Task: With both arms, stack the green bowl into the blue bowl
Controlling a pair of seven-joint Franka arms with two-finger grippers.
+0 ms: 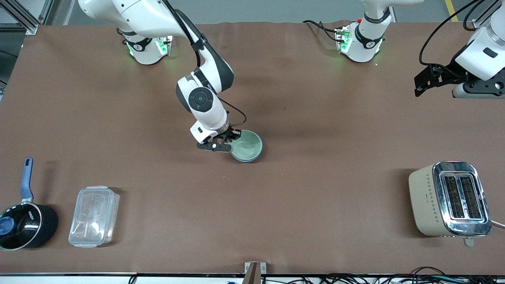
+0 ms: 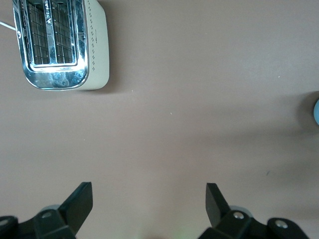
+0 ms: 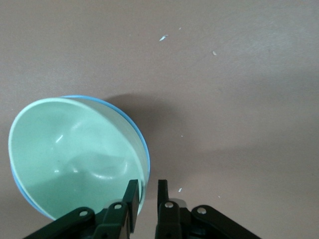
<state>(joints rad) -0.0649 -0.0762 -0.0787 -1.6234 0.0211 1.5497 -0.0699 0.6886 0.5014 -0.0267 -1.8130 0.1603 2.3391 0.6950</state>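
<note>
The pale green bowl sits nested inside the sky-blue bowl at the middle of the table. Only the blue bowl's rim shows around it. In the right wrist view the green bowl fills the blue bowl's rim. My right gripper is low at the bowls' edge toward the right arm's end. Its fingers straddle the rim, one inside and one outside, a small gap showing by the outer one. My left gripper waits open and empty, raised over the left arm's end; its own view shows bare table between the fingers.
A cream and chrome toaster stands near the front camera at the left arm's end, also in the left wrist view. A clear plastic box and a black saucepan with blue handle lie at the right arm's end.
</note>
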